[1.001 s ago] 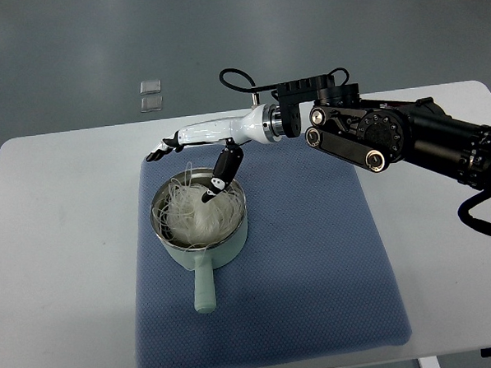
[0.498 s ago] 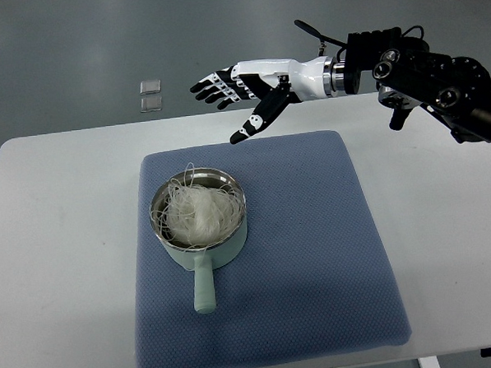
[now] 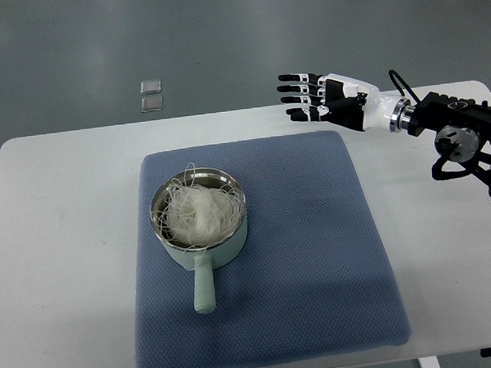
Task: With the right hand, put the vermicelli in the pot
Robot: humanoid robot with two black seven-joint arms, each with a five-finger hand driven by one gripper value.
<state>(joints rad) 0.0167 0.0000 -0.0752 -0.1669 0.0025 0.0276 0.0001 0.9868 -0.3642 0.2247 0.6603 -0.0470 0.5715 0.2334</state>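
We had drawn our right hand (image 3: 328,104) back toward the table's (image 3: 57,210) far right edge, fingers spread and empty. The vermicelli (image 3: 196,213) lay heaped inside the pot (image 3: 200,223), so the task looked finished.

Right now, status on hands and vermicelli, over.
Right hand open, empty, past the mat's far right corner. Vermicelli in pot. Nothing in the way.
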